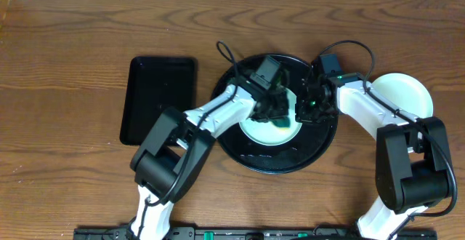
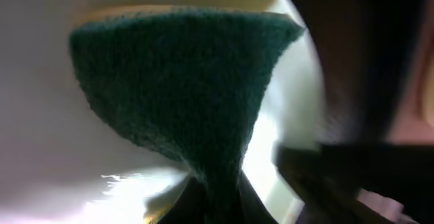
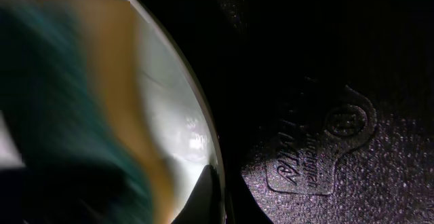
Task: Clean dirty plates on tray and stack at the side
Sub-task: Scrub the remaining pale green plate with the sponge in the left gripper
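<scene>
mid-scrub, i'd say — left hand [image 1: 280, 113] clamped on the green sponge [image 2: 183, 81] against the mint plate [image 1: 254, 131] on the tray [image 1: 320, 145], right hand [image 1: 309, 108] closed at its rim — next, wipe through, then stack it.

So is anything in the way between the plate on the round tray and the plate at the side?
Only the robot itself: the left gripper holds the green sponge on the plate in the tray, and the right arm lies across the gap to the side plate. Nothing else sits there.
</scene>
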Robot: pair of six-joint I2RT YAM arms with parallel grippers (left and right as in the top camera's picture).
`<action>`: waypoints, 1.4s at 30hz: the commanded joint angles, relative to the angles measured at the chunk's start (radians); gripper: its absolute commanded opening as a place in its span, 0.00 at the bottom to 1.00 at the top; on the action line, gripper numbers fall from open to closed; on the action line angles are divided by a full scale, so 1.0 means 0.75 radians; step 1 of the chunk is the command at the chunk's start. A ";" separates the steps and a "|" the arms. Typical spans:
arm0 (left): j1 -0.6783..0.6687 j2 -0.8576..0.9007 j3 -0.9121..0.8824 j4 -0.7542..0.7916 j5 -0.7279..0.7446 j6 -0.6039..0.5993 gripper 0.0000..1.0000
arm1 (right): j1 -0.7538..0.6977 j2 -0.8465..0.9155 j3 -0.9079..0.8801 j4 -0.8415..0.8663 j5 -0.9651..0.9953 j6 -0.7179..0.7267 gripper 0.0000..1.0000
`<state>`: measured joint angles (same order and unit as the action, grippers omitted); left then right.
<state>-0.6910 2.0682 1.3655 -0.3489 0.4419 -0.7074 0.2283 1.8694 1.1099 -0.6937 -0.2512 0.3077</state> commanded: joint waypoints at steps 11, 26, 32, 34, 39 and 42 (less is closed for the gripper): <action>0.024 0.025 -0.020 -0.283 -0.264 0.081 0.08 | -0.006 0.045 -0.019 -0.013 0.129 0.004 0.01; 0.044 -0.007 0.047 -0.498 -1.017 0.283 0.08 | -0.006 0.045 -0.019 -0.012 0.129 0.004 0.01; -0.013 0.002 0.042 -0.368 -0.492 0.186 0.08 | -0.006 0.045 -0.019 -0.012 0.129 0.004 0.01; -0.031 0.017 0.042 -0.301 -0.338 0.109 0.08 | -0.006 0.045 -0.019 -0.012 0.129 0.004 0.01; -0.075 0.043 0.042 -0.120 -0.056 0.015 0.08 | -0.006 0.045 -0.019 -0.013 0.129 0.004 0.01; -0.094 0.043 0.042 -0.064 0.027 0.012 0.08 | -0.006 0.045 -0.019 -0.013 0.129 0.004 0.01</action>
<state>-0.7174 2.0651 1.4055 -0.4259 0.2501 -0.6521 0.2283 1.8694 1.1107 -0.6945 -0.2497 0.3080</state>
